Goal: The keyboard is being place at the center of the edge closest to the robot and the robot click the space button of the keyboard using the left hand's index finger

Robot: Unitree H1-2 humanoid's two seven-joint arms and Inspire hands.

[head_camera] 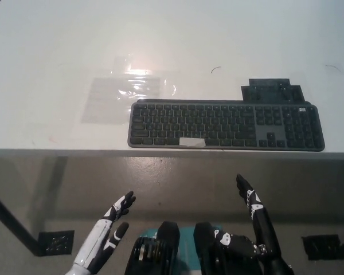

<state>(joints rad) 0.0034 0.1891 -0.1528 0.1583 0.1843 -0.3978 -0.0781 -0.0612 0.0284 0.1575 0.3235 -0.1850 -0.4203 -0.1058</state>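
While left hand point(110, 229) and right hand point(255, 216) hang empty (fingers apart), keyboard point(226, 125) lies untouched.

A long dark grey keyboard point(226, 125) lies flat on the white tabletop point(57, 46), parallel to its near edge and just inside it, set somewhat to the right of the middle. Its pale space bar point(192, 142) sits in the front row. A flat black plate point(269, 89) shows behind the keyboard's right end, and a clear plastic film point(126, 91) lies just beyond its left end. Both hands hang below the table's edge, well apart from the keyboard. The white left hand point(110, 226) at lower left holds nothing, fingers spread. The black right hand point(255, 212) at lower right is likewise empty, fingers pointing up toward the table.
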